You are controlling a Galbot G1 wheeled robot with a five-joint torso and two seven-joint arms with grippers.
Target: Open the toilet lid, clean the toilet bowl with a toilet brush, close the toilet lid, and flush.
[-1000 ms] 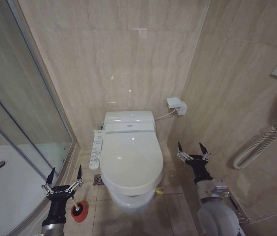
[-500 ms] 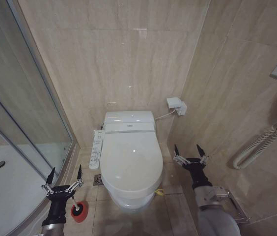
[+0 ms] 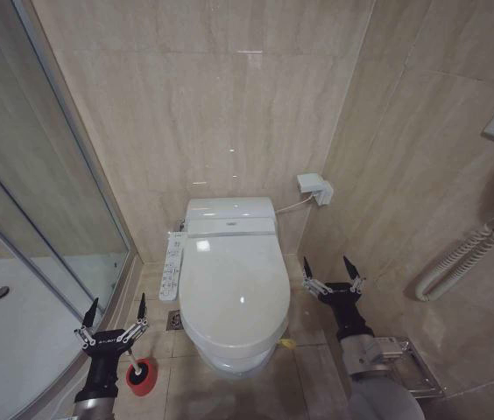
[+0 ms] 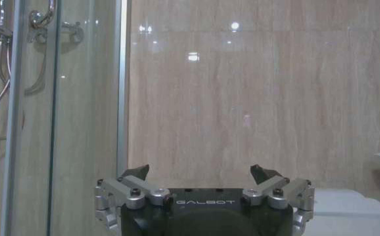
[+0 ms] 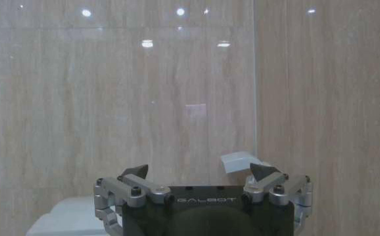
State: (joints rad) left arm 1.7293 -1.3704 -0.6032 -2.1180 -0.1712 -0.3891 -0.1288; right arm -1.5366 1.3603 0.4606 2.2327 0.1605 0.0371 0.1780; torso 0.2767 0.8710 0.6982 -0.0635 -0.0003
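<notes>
While the toilet lid (image 3: 234,284) lies closed, right gripper (image 3: 327,270) beside it spread empty, left gripper (image 3: 116,307) spread empty above the toilet brush (image 3: 139,371).

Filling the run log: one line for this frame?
lid: closed | brush: in holder, floor | left gripper: open, above brush | right gripper: open, beside lid

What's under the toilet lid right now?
The toilet lid is down, so only the bowl's white outer front shows beneath it; the seat and bowl interior are covered.
</notes>
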